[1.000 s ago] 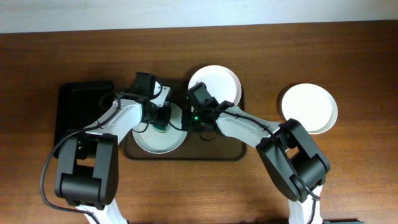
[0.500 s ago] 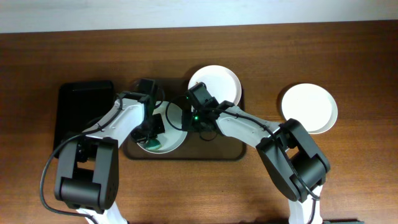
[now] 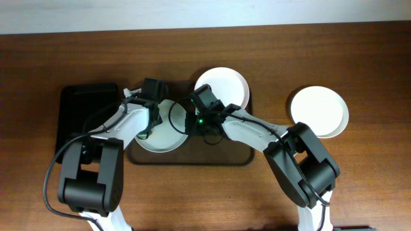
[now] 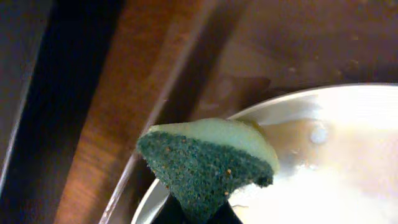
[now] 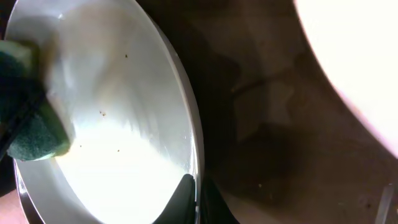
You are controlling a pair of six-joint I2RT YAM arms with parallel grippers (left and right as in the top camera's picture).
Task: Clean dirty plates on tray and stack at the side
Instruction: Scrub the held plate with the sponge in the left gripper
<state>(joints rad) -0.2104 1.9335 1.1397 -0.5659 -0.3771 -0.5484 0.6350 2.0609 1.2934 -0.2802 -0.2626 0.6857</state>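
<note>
The white round plate (image 3: 168,128) lies on the left of the dark-brown rectangular tray (image 3: 192,160), my right gripper (image 5: 194,198) clamped on its right rim. My left gripper (image 4: 198,211), pinching the green-and-yellow sponge (image 4: 205,155), has swept from mid-plate to the left edge; I judge this wipe nearly done

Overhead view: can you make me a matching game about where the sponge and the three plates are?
Things:
1. sponge
2. front plate
3. back plate
4. side plate

Places:
a. alone on the bare table
b. squeezed in the left hand
c. rim pinched by the right hand
d. back right of the brown tray

Pairs: 1-b, 2-c, 3-d, 4-a
</note>
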